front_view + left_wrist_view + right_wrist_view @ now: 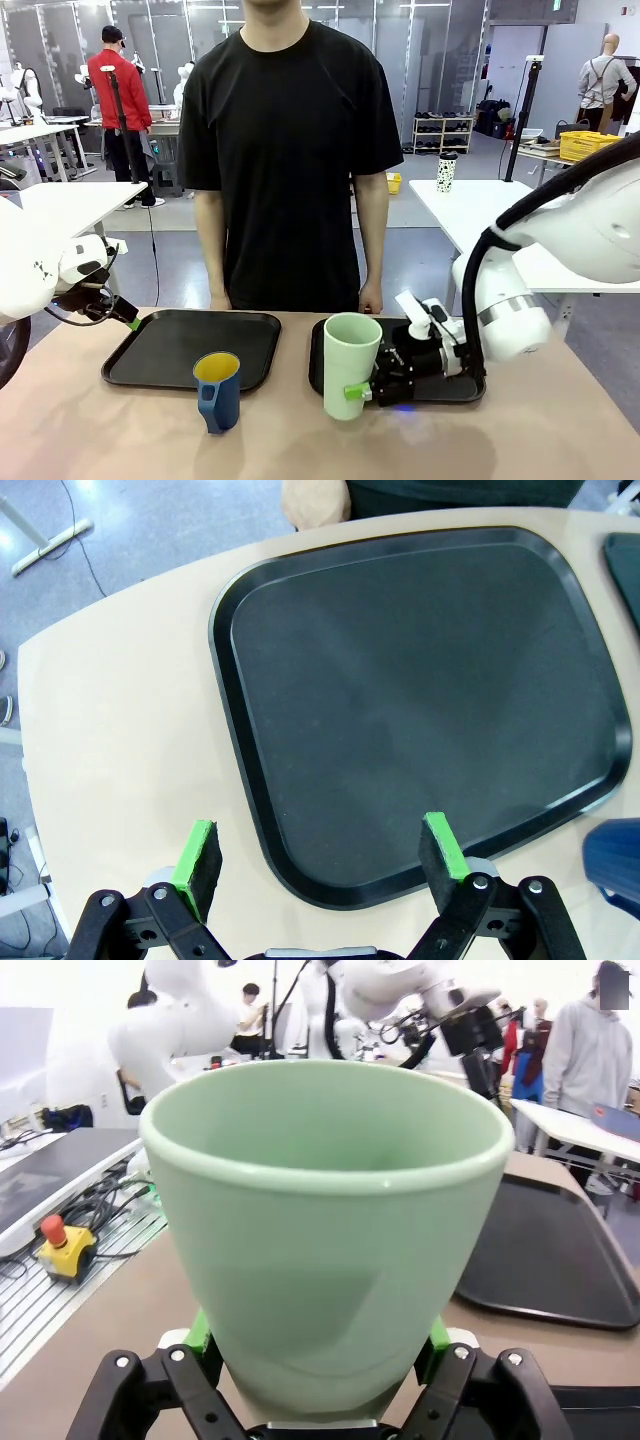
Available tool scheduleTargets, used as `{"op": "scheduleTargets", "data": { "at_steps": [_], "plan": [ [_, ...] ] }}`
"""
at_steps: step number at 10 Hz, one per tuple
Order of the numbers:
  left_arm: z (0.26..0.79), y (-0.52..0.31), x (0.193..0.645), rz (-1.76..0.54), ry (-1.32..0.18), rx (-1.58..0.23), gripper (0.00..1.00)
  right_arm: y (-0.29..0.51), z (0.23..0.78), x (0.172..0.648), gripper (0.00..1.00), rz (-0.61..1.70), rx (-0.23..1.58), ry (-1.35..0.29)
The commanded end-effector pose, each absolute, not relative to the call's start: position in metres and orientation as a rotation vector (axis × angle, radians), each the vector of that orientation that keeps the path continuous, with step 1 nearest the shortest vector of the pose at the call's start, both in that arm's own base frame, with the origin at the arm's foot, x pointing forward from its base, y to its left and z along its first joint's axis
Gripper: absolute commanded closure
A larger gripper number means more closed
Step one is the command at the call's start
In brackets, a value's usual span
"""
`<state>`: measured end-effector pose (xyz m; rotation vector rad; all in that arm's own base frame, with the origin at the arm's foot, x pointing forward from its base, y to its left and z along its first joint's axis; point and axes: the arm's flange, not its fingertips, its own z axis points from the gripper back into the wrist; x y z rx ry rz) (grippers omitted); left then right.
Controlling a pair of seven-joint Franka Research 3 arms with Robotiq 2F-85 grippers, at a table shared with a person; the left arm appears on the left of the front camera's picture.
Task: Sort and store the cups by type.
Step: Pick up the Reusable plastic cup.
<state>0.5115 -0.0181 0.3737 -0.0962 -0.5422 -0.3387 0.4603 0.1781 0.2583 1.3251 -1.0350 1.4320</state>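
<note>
- Our left gripper [320, 845] hangs over the table's left end with its fingers spread wide and nothing between the green pads [197, 852].
- Just under and ahead of those fingers lies the left black tray [400, 680]. Its near rim runs between the two fingertips in the left wrist view.
- Off to that gripper's right, just past the tray's front edge, the dark blue mug [218, 390] stands upright on the table. Its yellow inside shows, and nothing touches it.
- Further right, our right gripper [318, 1355] is clamped on the pale mint-green tumbler [350, 365], with the pads pressing on its lower wall from both sides.
- We see the tumbler upright, mouth up, at the left front corner of the right black tray [455, 388]. We cannot tell whether its base rests on anything.
- Behind that gripper, its wrist reaches over the right tray.
- Beyond both grippers, a person stands at the table's far edge, one hand [371, 299] hanging by it.
</note>
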Motion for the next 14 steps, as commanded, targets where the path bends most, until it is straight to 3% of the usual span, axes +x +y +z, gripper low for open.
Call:
{"op": "scheduleTargets", "data": {
  "at_steps": [1, 5, 6, 14],
  "plan": [
    [0.377, -0.018, 0.509, -0.343, -0.55, -0.097, 0.0, 0.169, 0.296, 0.441, 0.53, 1.396, 1.242, -1.043],
    [0.377, -0.018, 0.509, -0.343, -0.55, -0.097, 0.0, 0.156, 0.316, 0.43, 0.53, 1.395, 1.153, -1.05],
    [0.377, -0.018, 0.509, -0.343, -0.55, -0.097, 0.0, 0.159, 0.314, 0.437, 0.53, 1.431, 1.22, -1.059],
    [0.377, -0.018, 0.509, -0.343, -0.55, -0.097, 0.0, 0.159, 0.314, 0.437, 0.53, 1.431, 1.22, -1.059]
  ]
}}
